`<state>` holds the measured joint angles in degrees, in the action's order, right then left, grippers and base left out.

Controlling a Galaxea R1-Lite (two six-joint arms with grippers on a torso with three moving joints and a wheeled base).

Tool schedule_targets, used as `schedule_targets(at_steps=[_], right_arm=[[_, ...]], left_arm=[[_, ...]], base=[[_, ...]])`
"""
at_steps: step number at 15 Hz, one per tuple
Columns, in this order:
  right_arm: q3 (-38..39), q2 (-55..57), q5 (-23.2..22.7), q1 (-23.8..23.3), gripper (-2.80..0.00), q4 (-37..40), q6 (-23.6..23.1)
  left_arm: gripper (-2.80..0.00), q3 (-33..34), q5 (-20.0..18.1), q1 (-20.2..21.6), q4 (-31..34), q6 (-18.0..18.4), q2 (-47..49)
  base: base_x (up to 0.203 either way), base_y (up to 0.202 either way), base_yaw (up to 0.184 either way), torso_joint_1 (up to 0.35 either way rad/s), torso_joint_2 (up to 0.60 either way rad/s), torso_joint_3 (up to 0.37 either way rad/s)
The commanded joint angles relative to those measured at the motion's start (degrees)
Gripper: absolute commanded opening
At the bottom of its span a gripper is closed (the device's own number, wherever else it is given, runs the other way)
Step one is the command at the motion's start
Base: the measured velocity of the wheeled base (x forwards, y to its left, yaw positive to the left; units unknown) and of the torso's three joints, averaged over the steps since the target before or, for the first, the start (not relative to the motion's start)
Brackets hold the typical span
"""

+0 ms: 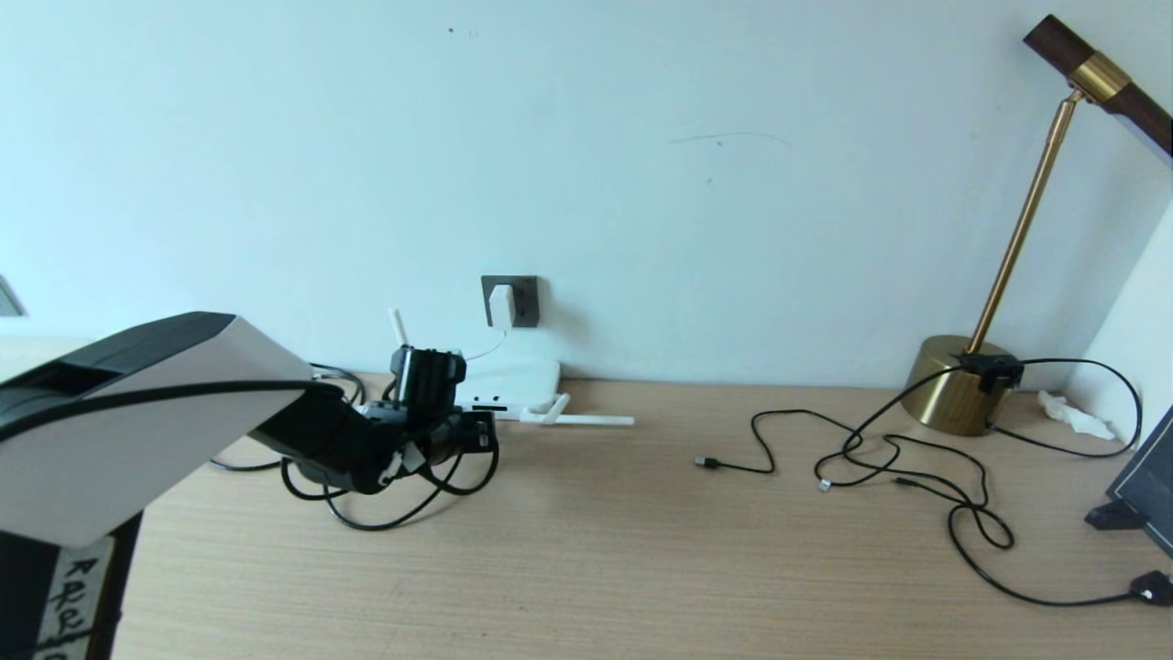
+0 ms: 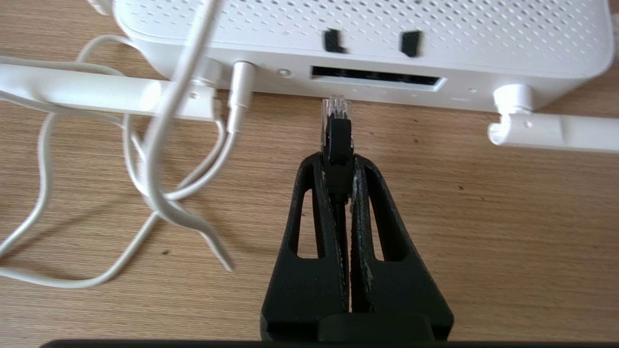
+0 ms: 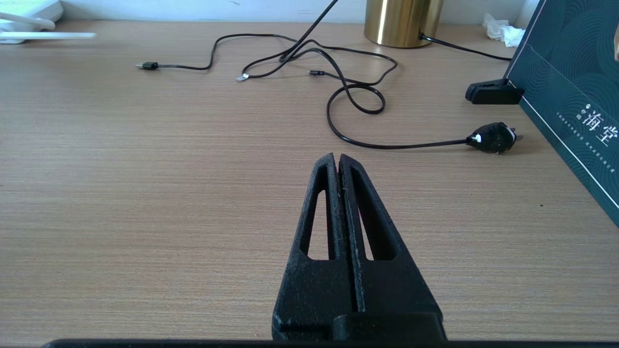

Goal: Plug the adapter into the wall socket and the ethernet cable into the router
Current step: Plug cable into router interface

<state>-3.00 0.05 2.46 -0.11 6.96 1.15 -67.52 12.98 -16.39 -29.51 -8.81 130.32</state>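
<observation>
Already the adapter [image 1: 501, 305] sits plugged into the wall socket [image 1: 524, 301], so that half looks finished. What remains is the ethernet cable [image 2: 337, 137]: the left claw [image 2: 337, 162] pinches its plug, clear tip just short of the router [image 2: 367, 34] and pointing at the port row on its front edge, not yet inserted. The right claw [image 3: 337, 162] hovers pressed together, empty, over bare desk [image 3: 145, 193].
</observation>
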Motion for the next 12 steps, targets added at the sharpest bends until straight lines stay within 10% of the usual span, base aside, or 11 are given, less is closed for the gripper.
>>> schedule_targets(at_steps=[1,12], right_arm=[[0.01,0.04,0.01,0.02,-2.8,0.07,0.0],[0.01,0.04,0.01,-0.07,-2.8,0.04,0.0]], left_arm=[[-2.8,-0.24,-0.05,0.93,-0.19,-0.06,0.2],[-2.8,-2.56,-1.99,1.58,-0.19,0.02,1.69]], base=[[0.0,0.0,0.0,0.0,0.0,0.0],[0.0,0.0,0.0,0.0,0.0,0.0]])
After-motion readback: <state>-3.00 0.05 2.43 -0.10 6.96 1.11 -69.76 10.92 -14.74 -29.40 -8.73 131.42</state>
